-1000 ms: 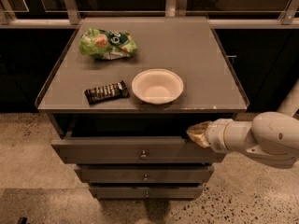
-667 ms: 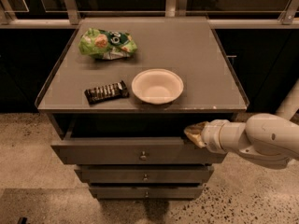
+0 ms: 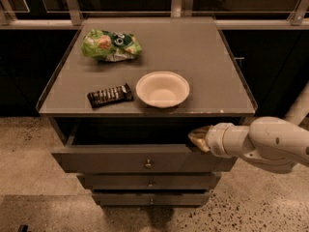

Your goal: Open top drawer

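Note:
The top drawer (image 3: 106, 159) is a wide grey drawer with a small round metal knob (image 3: 148, 164) at its centre. It stands pulled out from under the tabletop, with a dark gap above its front. My gripper (image 3: 197, 138) comes in from the right on a white arm (image 3: 263, 144). Its tan tip sits at the top edge of the drawer front, right of the knob, reaching into the gap. Two shorter grey drawers (image 3: 149, 182) lie below, less far out.
On the grey tabletop (image 3: 207, 57) lie a green snack bag (image 3: 111, 45), a dark wrapped bar (image 3: 110, 95) and a white bowl (image 3: 162, 89). Dark cabinets stand on both sides. Speckled floor (image 3: 29, 144) lies in front.
The gripper has shifted slightly left along the drawer's top edge. The top drawer is slightly further out. The things on the table look the same.

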`<state>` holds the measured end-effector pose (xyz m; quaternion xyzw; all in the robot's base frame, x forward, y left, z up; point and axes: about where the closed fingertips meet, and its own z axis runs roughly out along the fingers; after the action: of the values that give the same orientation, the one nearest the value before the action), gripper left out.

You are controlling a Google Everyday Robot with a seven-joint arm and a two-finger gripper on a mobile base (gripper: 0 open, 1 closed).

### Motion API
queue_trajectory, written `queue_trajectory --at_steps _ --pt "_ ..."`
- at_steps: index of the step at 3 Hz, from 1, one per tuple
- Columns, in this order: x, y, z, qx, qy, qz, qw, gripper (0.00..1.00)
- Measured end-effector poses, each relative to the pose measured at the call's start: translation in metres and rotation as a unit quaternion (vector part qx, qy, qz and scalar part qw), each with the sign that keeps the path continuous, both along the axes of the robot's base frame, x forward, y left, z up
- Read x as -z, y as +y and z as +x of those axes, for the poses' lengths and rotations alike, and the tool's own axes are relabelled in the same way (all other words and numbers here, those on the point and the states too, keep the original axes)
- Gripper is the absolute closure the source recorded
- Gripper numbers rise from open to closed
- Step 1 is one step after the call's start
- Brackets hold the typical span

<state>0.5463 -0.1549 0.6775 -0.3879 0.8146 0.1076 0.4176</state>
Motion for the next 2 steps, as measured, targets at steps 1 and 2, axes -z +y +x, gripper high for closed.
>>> queue_trajectory --at_steps 1,2 --pt "0.004 0.001 -0.002 -0.008 0.015 -0.011 0.9998 1.00" --pt "0.009 -0.004 -0.016 -0.028 0.063 -0.023 0.9974 1.00"
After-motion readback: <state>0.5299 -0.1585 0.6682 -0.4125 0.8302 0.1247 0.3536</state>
